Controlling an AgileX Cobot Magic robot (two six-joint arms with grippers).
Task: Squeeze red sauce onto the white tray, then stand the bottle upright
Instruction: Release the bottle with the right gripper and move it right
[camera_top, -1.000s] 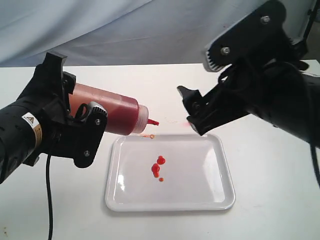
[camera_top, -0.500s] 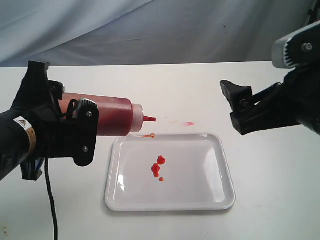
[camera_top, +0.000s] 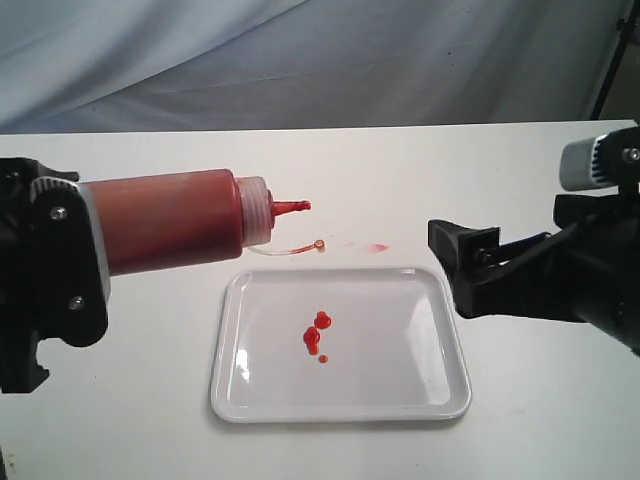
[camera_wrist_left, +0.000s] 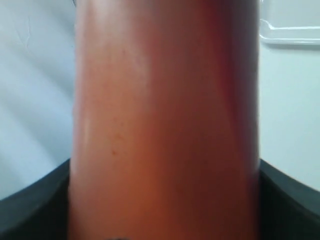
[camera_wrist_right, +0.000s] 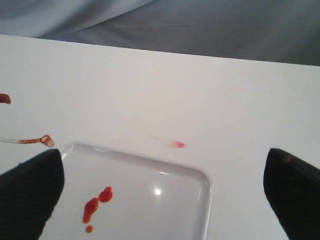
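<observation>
The bottle (camera_top: 170, 222) lies about level in the air at the left. Its red-stained nozzle (camera_top: 290, 207) points right, beyond the far left corner of the white tray (camera_top: 400, 400). The small tip cap (camera_top: 318, 244) dangles on its tether under the nozzle. My left gripper (camera_top: 78, 245) is shut on the bottle's body. In the left wrist view the bottle (camera_wrist_left: 165, 125) fills the space between the fingers (camera_wrist_left: 30, 212). Red sauce (camera_top: 315, 334) sits as small blobs left of the tray's middle. My right gripper (camera_top: 450, 262) hangs open and empty over the tray's right edge, and its view shows the red sauce (camera_wrist_right: 97, 202) on the tray (camera_wrist_right: 195, 175).
A faint pink smear (camera_top: 377, 246) marks the white table just behind the tray. A grey-blue cloth (camera_top: 320, 60) hangs along the back. The left wrist view shows a corner of the tray (camera_wrist_left: 290, 36).
The left arm has drawn back to the left and levelled the bottle, with the nozzle now slightly higher. The right arm has dropped and pulled away to the right.
</observation>
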